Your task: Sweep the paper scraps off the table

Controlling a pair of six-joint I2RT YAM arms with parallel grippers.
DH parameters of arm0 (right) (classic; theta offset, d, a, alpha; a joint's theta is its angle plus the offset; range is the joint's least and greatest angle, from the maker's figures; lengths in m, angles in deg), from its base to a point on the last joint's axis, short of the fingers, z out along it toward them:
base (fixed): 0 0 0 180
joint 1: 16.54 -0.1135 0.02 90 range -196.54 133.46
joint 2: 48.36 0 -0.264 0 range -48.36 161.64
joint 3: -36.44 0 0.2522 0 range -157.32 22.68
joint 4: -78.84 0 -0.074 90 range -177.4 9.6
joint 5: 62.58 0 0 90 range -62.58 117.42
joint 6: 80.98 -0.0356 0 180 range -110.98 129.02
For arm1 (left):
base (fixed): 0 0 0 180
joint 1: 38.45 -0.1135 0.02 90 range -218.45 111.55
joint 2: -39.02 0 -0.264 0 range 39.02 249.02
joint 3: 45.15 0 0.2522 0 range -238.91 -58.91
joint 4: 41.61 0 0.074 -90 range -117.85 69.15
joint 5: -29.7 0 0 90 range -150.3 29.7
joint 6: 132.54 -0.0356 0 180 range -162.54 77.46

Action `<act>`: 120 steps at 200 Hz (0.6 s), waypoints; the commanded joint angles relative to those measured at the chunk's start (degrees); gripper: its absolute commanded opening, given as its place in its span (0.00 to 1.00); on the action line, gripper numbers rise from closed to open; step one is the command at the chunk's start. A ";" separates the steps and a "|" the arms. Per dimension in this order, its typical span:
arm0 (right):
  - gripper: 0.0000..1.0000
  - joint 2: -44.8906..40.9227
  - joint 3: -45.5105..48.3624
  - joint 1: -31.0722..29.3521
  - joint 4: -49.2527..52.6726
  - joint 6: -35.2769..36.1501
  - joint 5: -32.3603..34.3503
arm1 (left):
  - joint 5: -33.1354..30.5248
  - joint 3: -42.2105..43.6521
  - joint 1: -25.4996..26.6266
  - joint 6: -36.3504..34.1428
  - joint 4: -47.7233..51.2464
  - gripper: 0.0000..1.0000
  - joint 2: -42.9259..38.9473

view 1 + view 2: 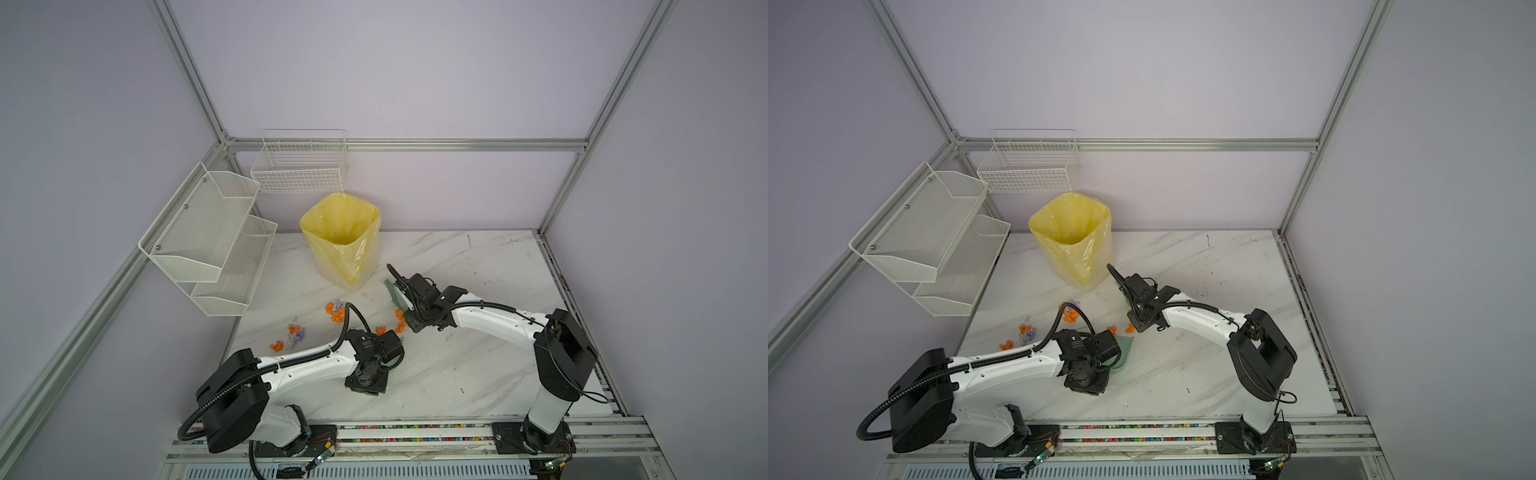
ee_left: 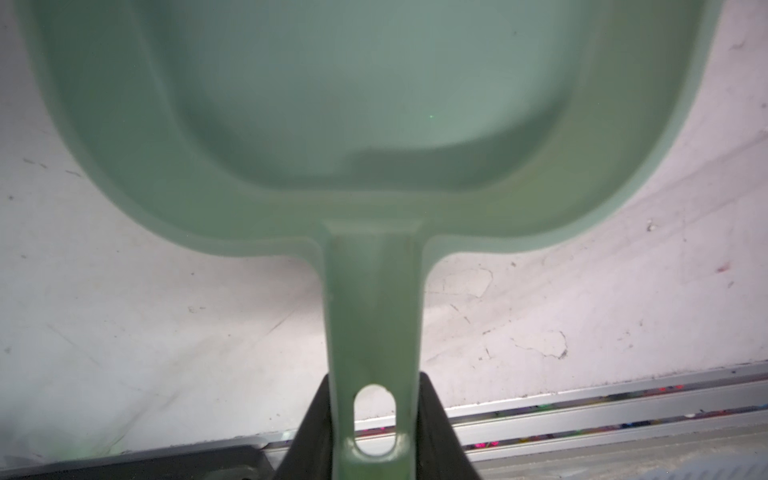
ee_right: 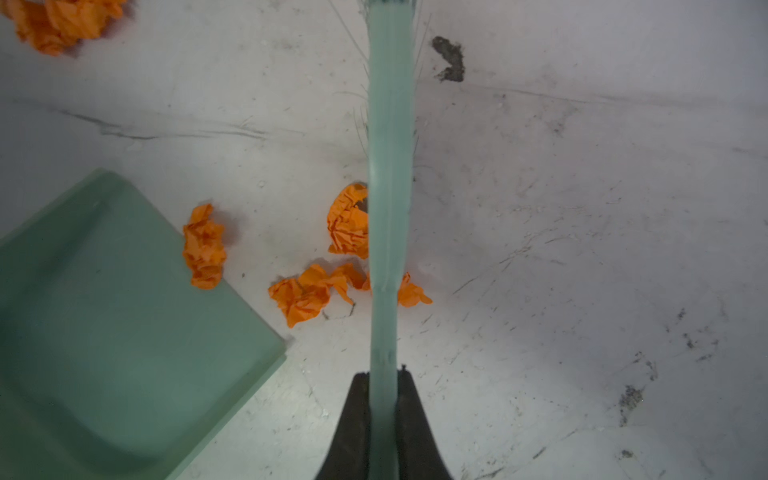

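Clamping left gripper (image 2: pixel 376 415) on the flat handle of a pale green plastic dustpan (image 2: pixel 374 104), jaws pressing both handle edges right by the oval hang hole. Showing a smooth, slightly glossy pan: shallow, rounded back corners, one straight lip. Pinching the thin pale green handle of a brush (image 3: pixel 390 166) with right gripper (image 3: pixel 384 386), jaws closed tight on it. Showing fine stray bristles sticking out near the far end. Counting tools: one dustpan, one brush.

Finding the paper scraps (image 1: pixel 332 311) lying on the table (image 1: pixel 478 365) in front of the bin (image 1: pixel 332 266), all apart from it. Looking crumpled and creased, bright orange and pale lilac. Counting in a top view roughly six orange and two or three lilac, the lilac ones too small to count for sure. Counting four orange wads in the right wrist view: one right at the dustpan lip, two partly under the brush handle, one cluster cut off by the frame edge. Keeping the dustpan in front of the bin, on the near side of the scraps. Holding the brush head near the bin's front right side.

Noting the table: flat white marble-look top, grey veins, dark scuffs, one dark speck of debris (image 3: pixel 449 58) just beside the brush. Noting one bin: squarish, rounded corners, crinkly translucent yellow liner, standing upright. Spotting two white metal racks left of and behind the bin: one two-tier fine-mesh shelf (image 1: pixel 208 241), one wire-grid basket (image 1: pixel 299 166).
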 commanded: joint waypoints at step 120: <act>0.00 -18.15 8.18 0.05 1.96 -12.77 -7.41 | -0.71 -5.59 -1.16 -4.37 1.54 0.00 2.85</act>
